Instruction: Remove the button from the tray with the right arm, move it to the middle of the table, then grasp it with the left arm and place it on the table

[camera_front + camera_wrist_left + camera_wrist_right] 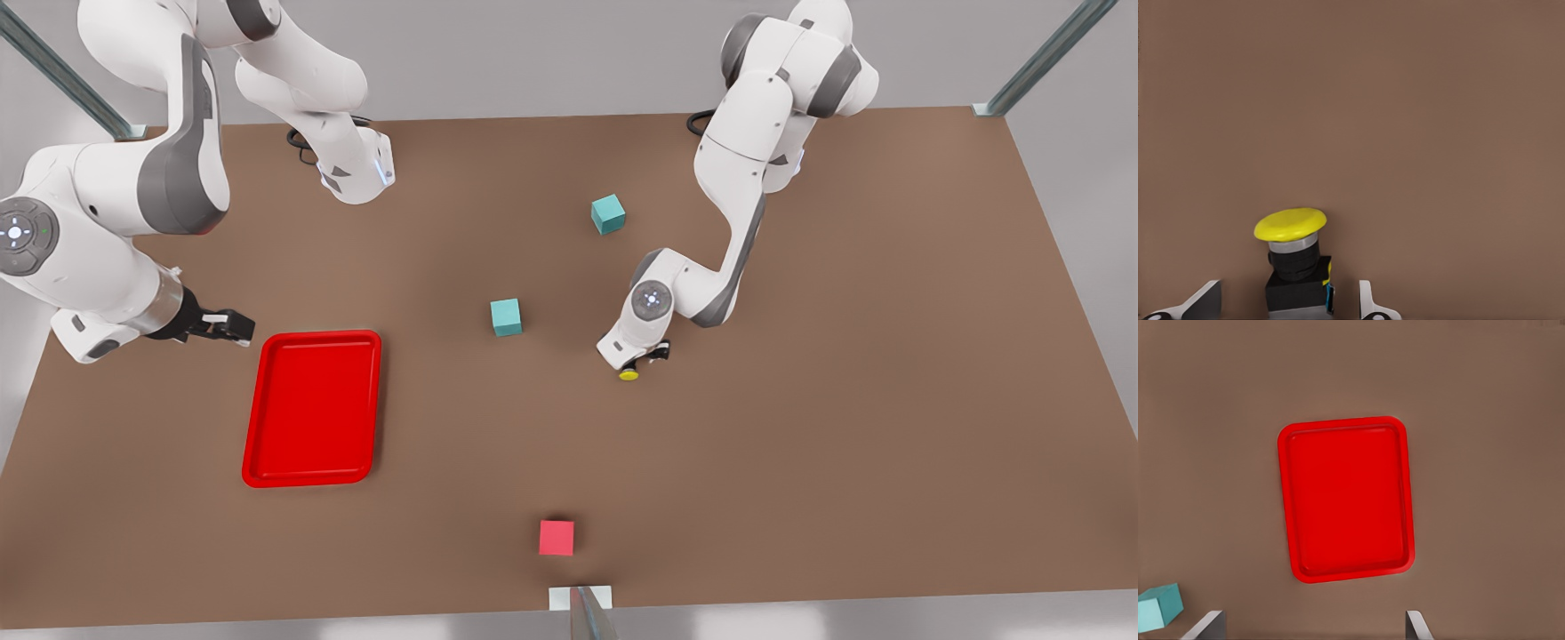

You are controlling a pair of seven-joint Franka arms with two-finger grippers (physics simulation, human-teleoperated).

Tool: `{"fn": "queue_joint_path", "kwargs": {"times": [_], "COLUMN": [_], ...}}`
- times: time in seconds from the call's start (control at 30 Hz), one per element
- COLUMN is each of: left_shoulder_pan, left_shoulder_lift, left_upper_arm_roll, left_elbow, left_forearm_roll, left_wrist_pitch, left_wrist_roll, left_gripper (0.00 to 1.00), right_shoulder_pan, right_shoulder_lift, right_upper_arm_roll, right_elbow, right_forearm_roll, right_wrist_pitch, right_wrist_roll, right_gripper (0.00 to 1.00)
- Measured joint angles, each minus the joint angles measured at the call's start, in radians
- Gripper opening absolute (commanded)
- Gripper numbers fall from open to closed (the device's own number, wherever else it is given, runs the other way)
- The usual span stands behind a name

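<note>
table (800, 444) | button (1293, 257) between left hand (1290, 303) fingers, apparently unclamped | right hand (233, 326) open

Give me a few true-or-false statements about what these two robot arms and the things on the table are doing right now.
1. The tray holds nothing. True.
2. The button is at the left gripper. True.
3. The right gripper grips a teal cube. False: its fingers are apart and hold nothing; it waits beside the tray.
4. Three teal cubes are on the table. False: two teal cubes and one red cube.
5. The button's cap is yellow. True.
</note>
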Motion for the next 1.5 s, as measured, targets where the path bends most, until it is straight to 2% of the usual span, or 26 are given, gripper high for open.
{"fn": "queue_joint_path", "kwargs": {"times": [0.07, 0.17, 0.3, 0.5, 0.67, 0.87, 1.03, 1.2, 1.33, 1.4, 1.5], "left_shoulder_pan": [0.0, 0.0, 0.0, 0.002, 0.002, 0.002, 0.002, 0.008, -0.022, -0.037, -0.042], "left_shoulder_lift": [0.0, -0.001, -0.001, 0.004, 0.017, 0.018, 0.015, 0.008, -0.003, 0.002, 0.008], "left_upper_arm_roll": [0.0, 0.0, 0.0, 0.0, 0.0, 0.0, 0.002, 0.01, 0.064, 0.087, 0.102], "left_elbow": [0.001, 0.001, 0.006, 0.026, 0.032, 0.032, 0.035, 0.059, 0.171, 0.202, 0.223], "left_forearm_roll": [-0.001, -0.001, -0.001, -0.002, -0.003, -0.001, 0.0, 0.0, 0.02, 0.12, 0.422], "left_wrist_pitch": [-0.004, -0.008, -0.011, -0.013, -0.013, -0.014, -0.017, -0.043, -0.121, -0.151, -0.235], "left_wrist_roll": [-0.007, -0.017, -0.031, -0.047, -0.056, -0.065, -0.072, -0.078, -0.122, -0.205, -0.415], "left_gripper": [0.99, 0.83, 0.68, 0.59, 0.59, 0.5, 0.51, 0.51, 0.51, 0.51, 0.52], "right_shoulder_pan": [0.002, 0.004, 0.025, 0.084, 0.093, 0.179, 0.132, 0.153, 0.182, 0.184, 0.18], "right_shoulder_lift": [0.001, 0.019, 0.04, 0.037, 0.029, 0.038, 0.048, 0.059, 0.056, 0.058, 0.059], "right_upper_arm_roll": [0.0, 0.0, 0.006, 0.01, 0.022, 0.027, 0.02, 0.024, 0.026, 0.026, 0.026], "right_elbow": [0.0, 0.002, -0.003, 0.0, 0.06, 0.054, 0.059, 0.063, 0.077, 0.079, 0.079], "right_forearm_roll": [0.0, -0.001, 0.001, -0.046, -0.079, -0.076, -0.054, -0.055, -0.093, -0.096, -0.088], "right_wrist_pitch": [0.0, 0.002, -0.002, -0.055, -0.106, -0.153, -0.183, -0.186, -0.177, -0.175, -0.173], "right_wrist_roll": [-0.009, -0.019, -0.029, -0.038, -0.039, -0.038, -0.037, -0.037, -0.038, -0.038, -0.039], "right_gripper": [1.0, 1.0, 1.0, 1.0, 1.0, 1.0, 1.0, 1.0, 1.0, 1.0, 1.0]}}
